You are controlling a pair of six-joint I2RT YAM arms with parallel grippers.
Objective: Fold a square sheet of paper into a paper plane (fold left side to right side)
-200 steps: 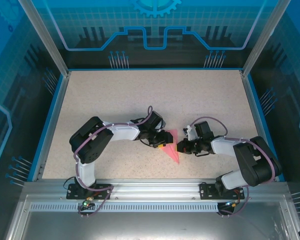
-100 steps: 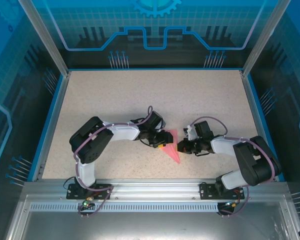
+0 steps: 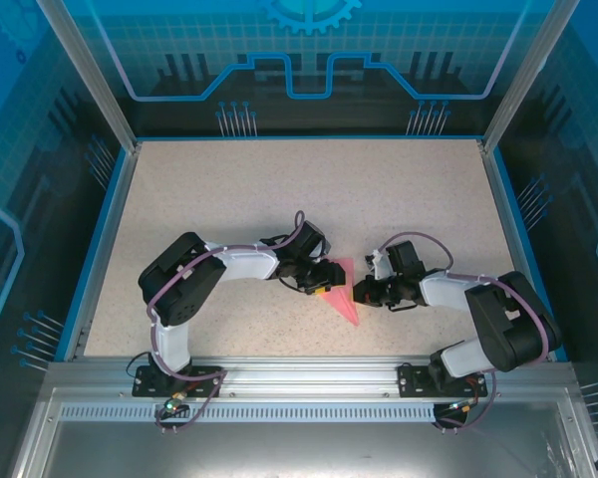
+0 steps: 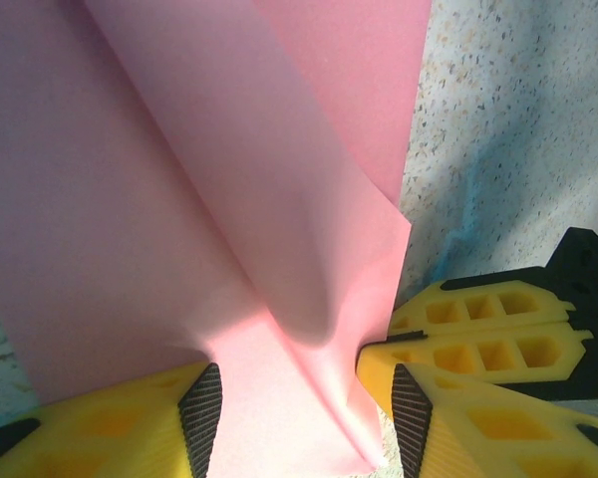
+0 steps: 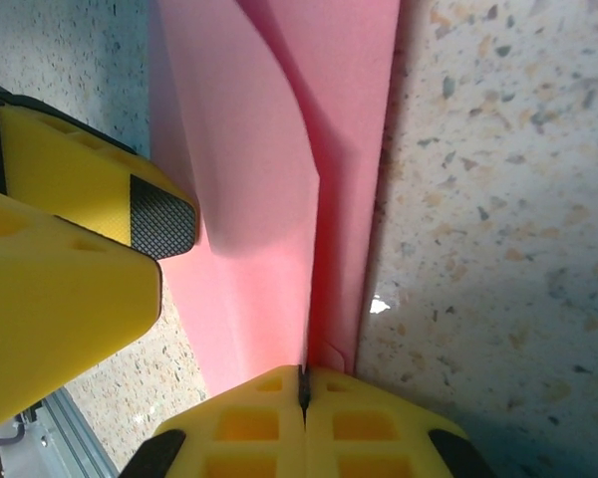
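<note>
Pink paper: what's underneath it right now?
Speckled table shows beside the pink paper. The surface beneath its folded layers is covered. The right end effector is shut on one edge.

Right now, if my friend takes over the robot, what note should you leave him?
Left gripper: open, its fingers on either side of a raised fold in the pink paper.
Right gripper: shut, pinching the paper's edge, close beside the left one.
Paper: on the table, between the two grippers, near the front middle.
Done: it is already folded into a narrow pointed shape with overlapping layers.
Left: the raised flap is not pressed flat, so that crease probably needs finishing. It does not look like a finished plane yet.
</note>
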